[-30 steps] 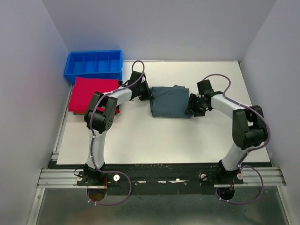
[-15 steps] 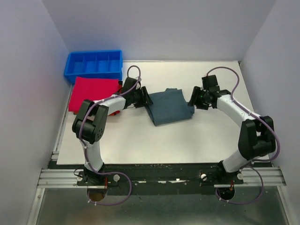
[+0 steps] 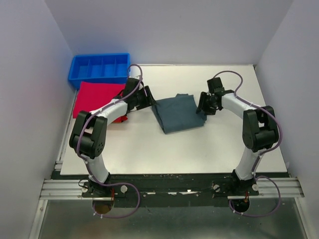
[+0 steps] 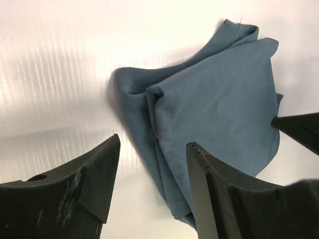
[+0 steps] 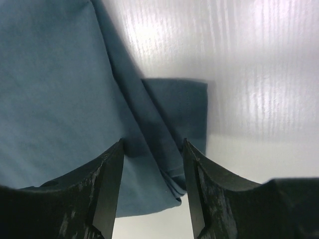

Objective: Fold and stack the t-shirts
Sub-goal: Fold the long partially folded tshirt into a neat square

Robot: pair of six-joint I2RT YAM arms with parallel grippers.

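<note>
grey-blue t-shirt point(image 3: 178, 112) sits roughly folded mid counter point(image 3: 199, 144), a bit skewed, with loose bunched folds along its left edge. red t-shirt point(image 3: 97, 97) lies flat at the counter's far left, just in front of the blue tray point(image 3: 99, 79), and the left arm crosses its near corner. left tool point(image 4: 152, 144) is at the grey-blue t-shirt's left edge, jaws apart, gripping nothing. right tool point(image 5: 153, 142) is at its right edge, jaws apart, with a cloth fold lying between them, not pinched.
</note>
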